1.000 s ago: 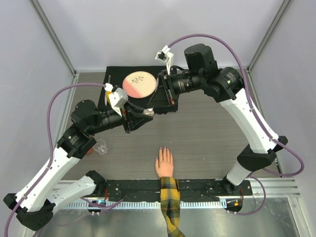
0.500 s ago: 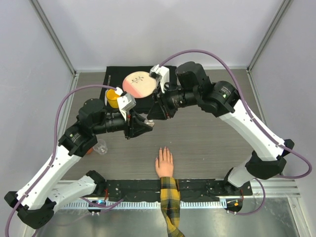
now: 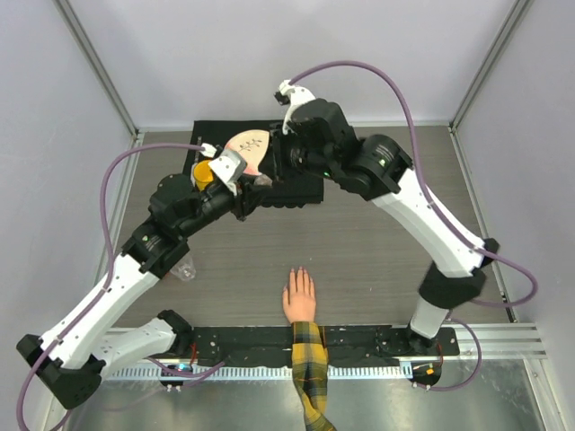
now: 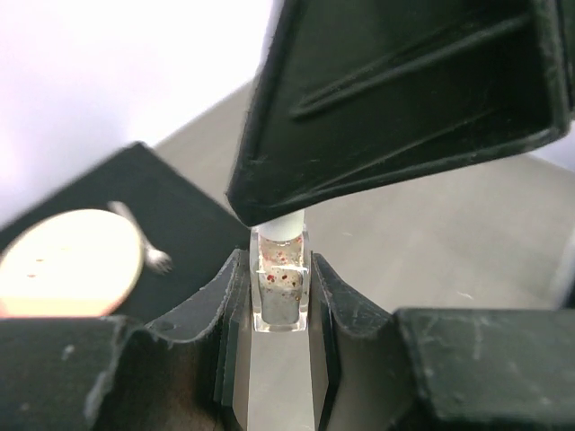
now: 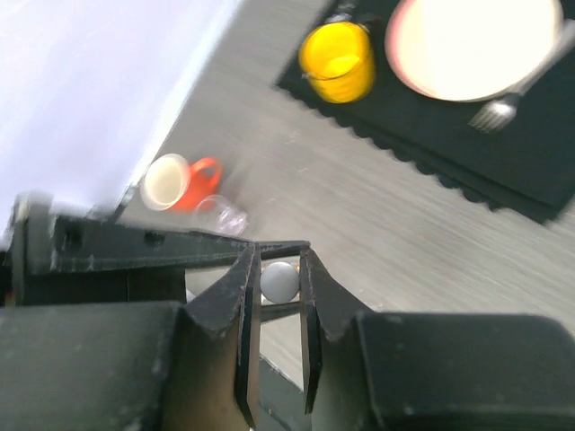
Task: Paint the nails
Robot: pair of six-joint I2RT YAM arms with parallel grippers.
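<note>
- While both arms are swinging back over the black mat (image 3: 208, 136) compared to a second ago, left fingers (image 4: 226, 301) are still pinching the clear bottle (image 4: 279, 292).
- Right fingers (image 5: 245, 296) are clamping its white cap (image 5: 278, 281).
- Nails (image 3: 297, 273) are sitting on the hand (image 3: 299, 298) at the desk's (image 3: 377, 251) near edge, well apart from both.

No word, label, brand or number can be read anywhere; small dark marks on the pink plate (image 3: 256, 151) are illegible.
</note>
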